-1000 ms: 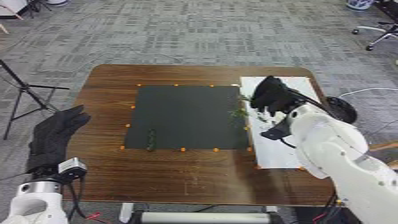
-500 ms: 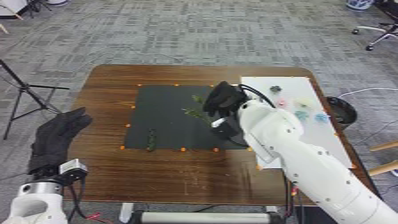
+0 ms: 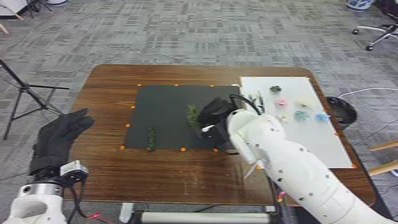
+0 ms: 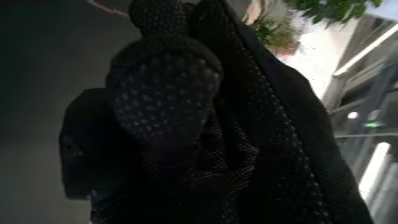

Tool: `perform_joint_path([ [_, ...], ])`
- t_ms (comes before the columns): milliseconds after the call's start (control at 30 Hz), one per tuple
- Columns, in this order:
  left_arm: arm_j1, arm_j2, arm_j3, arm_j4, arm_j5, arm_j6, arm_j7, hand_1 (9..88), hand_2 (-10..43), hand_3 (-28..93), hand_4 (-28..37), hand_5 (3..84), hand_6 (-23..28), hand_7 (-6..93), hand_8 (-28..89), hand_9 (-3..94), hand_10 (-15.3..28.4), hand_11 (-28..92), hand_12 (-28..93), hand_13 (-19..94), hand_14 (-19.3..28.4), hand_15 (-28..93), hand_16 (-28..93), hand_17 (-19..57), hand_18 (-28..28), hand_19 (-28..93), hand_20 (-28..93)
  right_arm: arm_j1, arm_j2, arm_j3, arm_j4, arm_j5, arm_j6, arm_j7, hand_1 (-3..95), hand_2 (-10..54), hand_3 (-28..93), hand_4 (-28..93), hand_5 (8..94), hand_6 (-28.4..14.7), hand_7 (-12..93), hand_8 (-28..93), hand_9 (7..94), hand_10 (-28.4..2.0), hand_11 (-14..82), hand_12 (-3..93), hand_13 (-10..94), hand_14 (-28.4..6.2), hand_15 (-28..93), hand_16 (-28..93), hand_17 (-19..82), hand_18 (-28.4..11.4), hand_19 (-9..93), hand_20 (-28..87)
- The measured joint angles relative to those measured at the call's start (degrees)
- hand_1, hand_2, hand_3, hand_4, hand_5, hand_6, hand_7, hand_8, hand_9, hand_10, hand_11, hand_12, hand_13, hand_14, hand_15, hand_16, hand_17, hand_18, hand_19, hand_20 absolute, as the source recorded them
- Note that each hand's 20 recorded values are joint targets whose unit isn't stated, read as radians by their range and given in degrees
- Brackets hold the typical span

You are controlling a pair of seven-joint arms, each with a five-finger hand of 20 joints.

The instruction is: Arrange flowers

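In the head view my right hand [image 3: 215, 114] is low over the right part of the dark mat [image 3: 169, 102]. A leafy green sprig [image 3: 193, 116] extends from its left side. Thumb and fingers are pinched together on my right hand [image 4: 169, 95] in the right wrist view, with green leaves [image 4: 333, 9] beyond the fingertips; the grip point itself is hidden. Another green sprig [image 3: 151, 139] lies at the mat's lower left. On the white board [image 3: 315, 142] are a dark green rosette [image 3: 275, 89], a pink flower [image 3: 281, 102] and blue flowers [image 3: 301, 115]. My left hand [image 3: 60, 135] stays open beside the table.
Orange markers edge the mat on the brown table [image 3: 160, 175]. A black round bin [image 3: 342, 112] stands beyond the right edge. A black tripod [image 3: 31, 90] is at the left. My right arm spans the table's lower right and partly covers the board.
My right hand has come left from the white board onto the mat, then slightly lower, bringing the leafy sprig along. The flowers on the board are uncovered. My left hand has barely shifted.
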Motion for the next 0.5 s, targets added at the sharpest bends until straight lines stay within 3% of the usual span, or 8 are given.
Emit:
perform_joint_path([
  [500, 0.0, -0.11, -0.17, 0.00, 0.11, -1.00, -0.64, 24.3, 3.9, 67, -26.3, 51.7, 3.9, 17.3, -6, 50.1, 14.7, 26, 17, 39, 18.6, 22, 2, 6.7, 12.9, 13, 19, 0.0, -0.3, -1.5, 0.0, 0.9, 2.4, 0.8, 65.8, -3.9, 46, -8, 74.4, -6.7, 22, 16, 89.3, -12.1, 11.4, 16.8, 94, -2.2, 48, 19, 74, -4.4, 78, 39],
])
